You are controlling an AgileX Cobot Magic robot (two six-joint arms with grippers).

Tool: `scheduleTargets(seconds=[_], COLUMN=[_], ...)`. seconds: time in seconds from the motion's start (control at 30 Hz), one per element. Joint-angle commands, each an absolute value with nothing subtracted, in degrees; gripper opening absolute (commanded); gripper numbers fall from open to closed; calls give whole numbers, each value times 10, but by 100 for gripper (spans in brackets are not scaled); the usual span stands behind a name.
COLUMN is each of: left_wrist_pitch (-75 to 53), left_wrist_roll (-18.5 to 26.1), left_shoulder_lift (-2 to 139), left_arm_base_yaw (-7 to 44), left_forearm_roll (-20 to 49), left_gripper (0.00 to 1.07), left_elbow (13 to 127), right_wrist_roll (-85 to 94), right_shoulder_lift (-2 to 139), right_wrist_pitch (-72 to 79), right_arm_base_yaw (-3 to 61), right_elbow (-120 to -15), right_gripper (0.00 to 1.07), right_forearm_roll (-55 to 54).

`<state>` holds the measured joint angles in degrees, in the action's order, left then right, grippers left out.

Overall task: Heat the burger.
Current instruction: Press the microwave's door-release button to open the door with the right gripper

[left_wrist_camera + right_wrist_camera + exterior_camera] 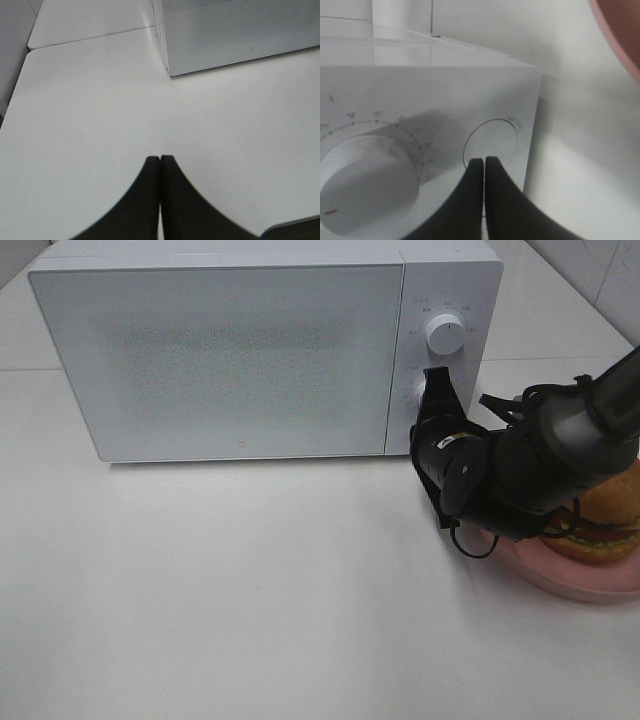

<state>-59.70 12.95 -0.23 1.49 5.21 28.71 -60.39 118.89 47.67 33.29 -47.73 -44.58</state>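
Observation:
The burger sits on a pink plate at the right edge of the table, partly hidden behind my right arm. The white microwave stands at the back with its door closed. My right gripper is shut and holds nothing, its tips at the microwave's control panel beside the lower knob. The right wrist view shows the shut gripper at a round flat button next to a numbered dial. My left gripper is shut and empty over bare table.
An upper knob sits above my right gripper on the panel. The microwave's lower corner lies ahead of the left gripper. White table spreads in front of the microwave. The plate's rim shows in the right wrist view.

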Motion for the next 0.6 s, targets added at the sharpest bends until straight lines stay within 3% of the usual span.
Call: scheduleTargets(seconds=[0.03, 0.6], left_wrist_pitch=[-594, -594], left_wrist_roll=[127, 127], left_shoulder_lift=[-15, -15], left_arm_base_yaw=[12, 12], left_forearm_roll=[52, 52], left_gripper=[0, 0], left_elbow=[285, 285], right_wrist_roll=[-594, -580], right_shoulder_lift=[1195, 1228], right_wrist_pitch=[475, 493], right_arm_base_yaw=[333, 332], right_elbow=[-487, -512], right_gripper=[0, 0], right_forearm_roll=[-443, -460])
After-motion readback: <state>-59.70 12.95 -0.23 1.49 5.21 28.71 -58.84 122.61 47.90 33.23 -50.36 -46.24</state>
